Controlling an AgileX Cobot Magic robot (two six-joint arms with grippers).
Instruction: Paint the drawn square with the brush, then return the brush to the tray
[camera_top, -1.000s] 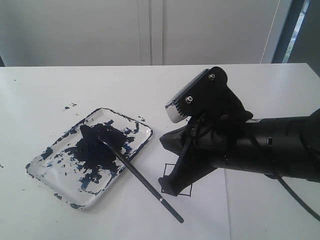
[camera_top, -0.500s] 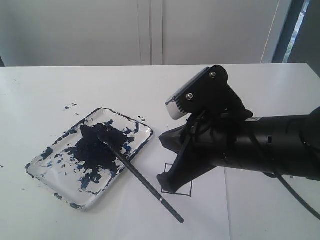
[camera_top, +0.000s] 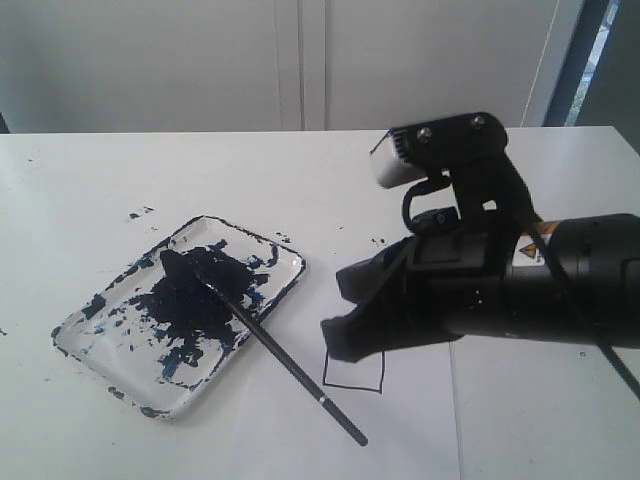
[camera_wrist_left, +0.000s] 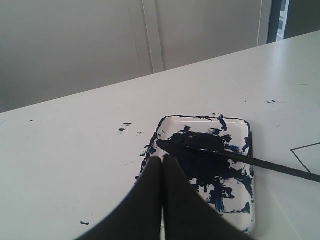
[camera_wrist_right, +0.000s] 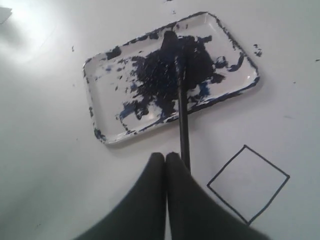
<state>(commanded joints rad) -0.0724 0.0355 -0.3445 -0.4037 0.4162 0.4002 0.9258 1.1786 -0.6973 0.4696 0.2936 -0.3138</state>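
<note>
Brush (camera_top: 270, 345) lies with tip in tray (camera_top: 284, 262) paint, handle out on desk (camera_top: 100, 180). Drawn square (camera_top: 355, 374) blank inside. Right hand (camera_top: 336, 342) pressed together, empty, by square. Left hand (camera_wrist_left: 163, 158) together, empty, near tray.

drawn square (camera_top: 353, 376) top hidden behind right pincer (camera_top: 341, 345), brush (camera_wrist_left: 260, 163) handle in full view

The tray (camera_top: 285, 265) is gleaming glossy, smooth white (paint smeared dark); the brush (camera_top: 283, 357), lying toward four o'clock, is looking matt black.
</note>
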